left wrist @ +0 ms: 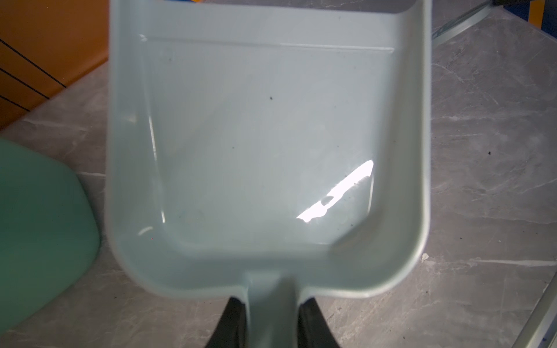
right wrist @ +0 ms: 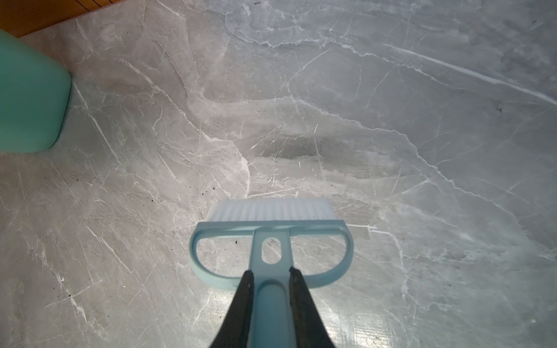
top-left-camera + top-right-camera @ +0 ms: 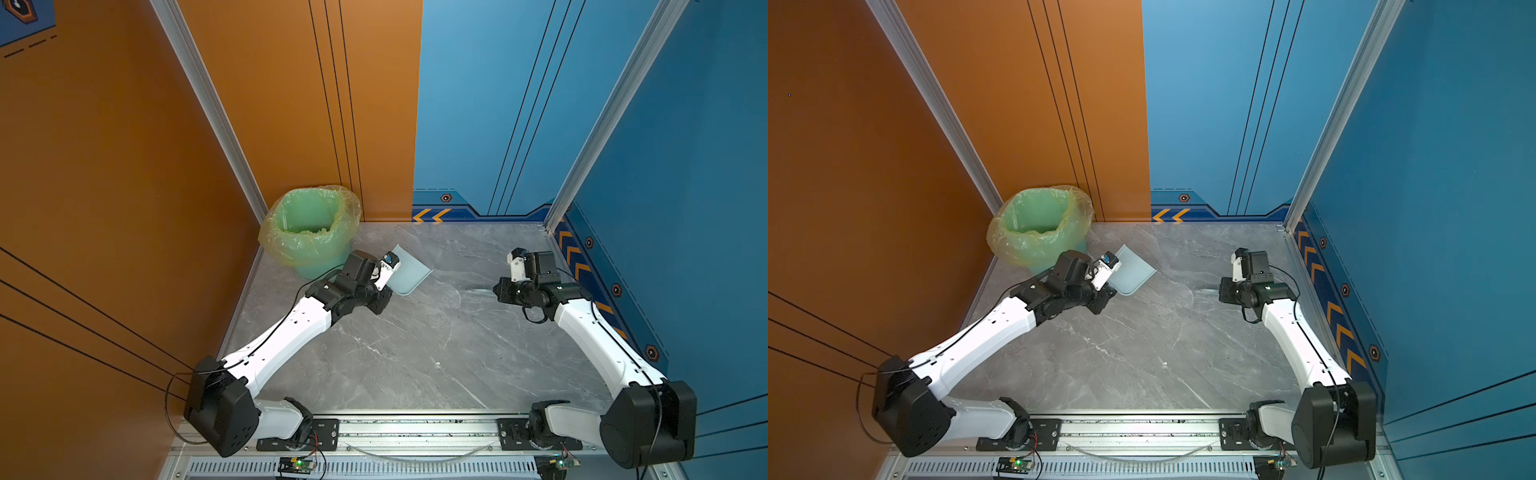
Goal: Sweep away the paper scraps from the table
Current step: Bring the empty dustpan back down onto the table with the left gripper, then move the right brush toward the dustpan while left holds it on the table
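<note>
Beside the bin (image 3: 291,245) at far left, your left gripper (image 1: 272,302) clamps the empty dustpan (image 1: 265,144), your right gripper (image 2: 271,280) squeezes the brush (image 2: 271,232), and no paper scraps show on the table (image 3: 415,353).

Table (image 3: 415,357): is running from the rail (image 3: 415,428) at 6 o'clock to the back wall (image 3: 478,124) at 12.
Bin (image 3: 291,253): is standing on the table in the corner at about 11 o'clock.
Dustpan (image 3: 411,272): is being held just beside the bin, at its 4 o'clock, its handle lying between the jaws of the left gripper (image 1: 272,301).
Brush (image 2: 271,224): is being held toward the table's 2 o'clock, at the dustpan's 3 o'clock and well apart from it; its head is pointing toward 9, its handle lying between the jaws of the right gripper (image 2: 272,272).
</note>
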{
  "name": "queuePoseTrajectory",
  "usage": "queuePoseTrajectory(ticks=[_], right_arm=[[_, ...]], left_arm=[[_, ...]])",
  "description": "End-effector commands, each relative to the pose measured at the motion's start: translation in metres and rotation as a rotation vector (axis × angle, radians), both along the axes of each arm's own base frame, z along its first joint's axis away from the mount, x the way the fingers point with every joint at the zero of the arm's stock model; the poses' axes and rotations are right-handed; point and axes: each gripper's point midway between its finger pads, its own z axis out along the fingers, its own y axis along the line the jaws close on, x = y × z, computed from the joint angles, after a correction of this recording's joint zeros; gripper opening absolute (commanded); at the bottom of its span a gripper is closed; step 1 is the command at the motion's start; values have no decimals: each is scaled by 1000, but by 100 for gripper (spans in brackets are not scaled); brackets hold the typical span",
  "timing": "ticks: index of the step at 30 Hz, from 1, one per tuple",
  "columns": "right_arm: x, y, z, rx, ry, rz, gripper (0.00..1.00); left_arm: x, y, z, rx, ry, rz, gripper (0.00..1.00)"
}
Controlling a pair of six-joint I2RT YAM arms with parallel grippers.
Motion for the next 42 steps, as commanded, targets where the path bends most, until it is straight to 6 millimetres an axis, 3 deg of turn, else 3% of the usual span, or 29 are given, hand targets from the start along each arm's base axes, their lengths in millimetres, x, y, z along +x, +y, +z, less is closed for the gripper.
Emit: queuePoseTrajectory(ticks=[1,9,16,20,28,42], right_arm=[[3,-1,11,-7,-13,-21,0],[2,1,11,-10,-10,-14,0],[-1,5,10,-3,1,4,0],[-1,6,10,-2,5,9,0],[-2,14,10,26,30,37,0],[-34,41,5,130,187,147,0]], left_arm=[[2,-16,-19,-65,72,31,16],[7,-47,-56,-64,149,17,15],[12,-47,-81,-5,166,30,13],[14,-42,-89,22,174,59,13],[20,-60,-98,8,216,75,13],[42,-93,-109,9,245,121,13]])
